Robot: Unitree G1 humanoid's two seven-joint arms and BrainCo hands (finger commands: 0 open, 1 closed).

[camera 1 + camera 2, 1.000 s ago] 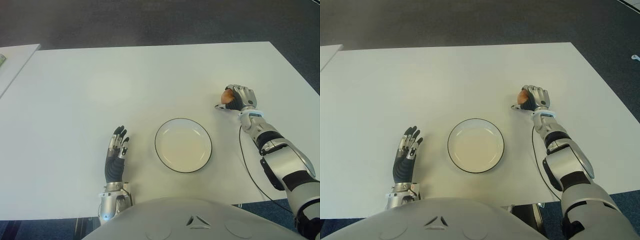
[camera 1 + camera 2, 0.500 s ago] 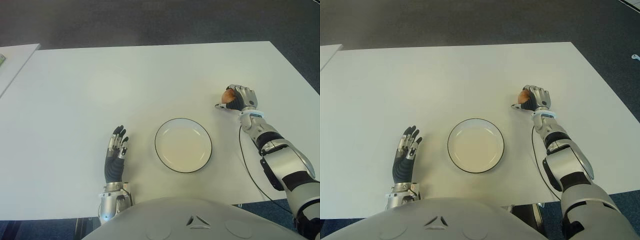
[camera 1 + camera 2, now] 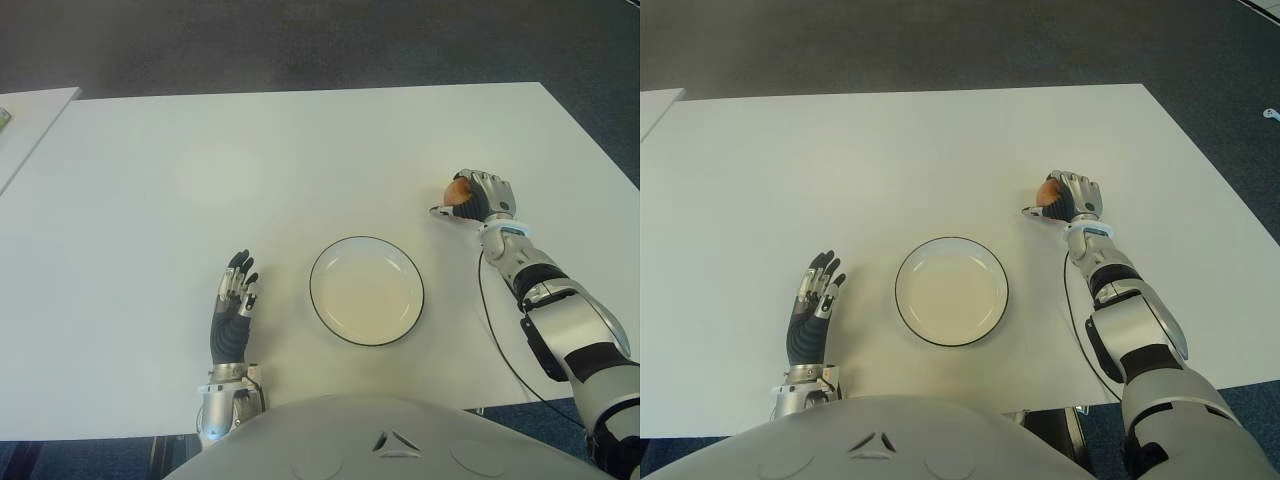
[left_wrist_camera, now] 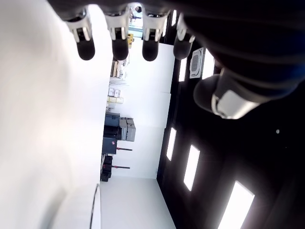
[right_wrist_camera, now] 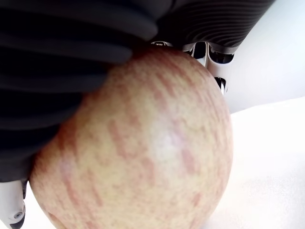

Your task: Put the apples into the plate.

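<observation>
Table (image 3: 300,150): white, rectangular, filling most of both eye views, with dark floor (image 3: 300,40) beyond its far edge. Second white surface (image 3: 25,120): a corner of it shows at the far left, set apart from the table by a narrow gap. Plate (image 3: 366,290): round, white with a thin dark rim, nothing in it, standing on the table just in front of the robot's torso (image 3: 400,440) and slightly to its right. Apple (image 5: 143,143): one only in view, yellowish with red streaks, held in the right hand (image 3: 478,196) on the far right of the table, beyond and to the right of the plate and well apart from it; whether it touches the tabletop cannot be told. Right hand: fingers (image 3: 1080,187) curled around the far side of the apple, the thumb reaching out on the plate side; the right wrist view shows the dark palm pressed close against the fruit, which fills nearly the whole picture. Right arm (image 3: 560,320): silver and black, stretching from the near right corner out to the hand, a thin dark cable (image 3: 490,330) running beside it. Left hand (image 3: 232,310): idle, showing left of the plate near the table's front edge, fingers (image 4: 86,47) straight and slightly spread, holding nothing; the left wrist view shows the dark fingertips extended in a row close over the white tabletop.
</observation>
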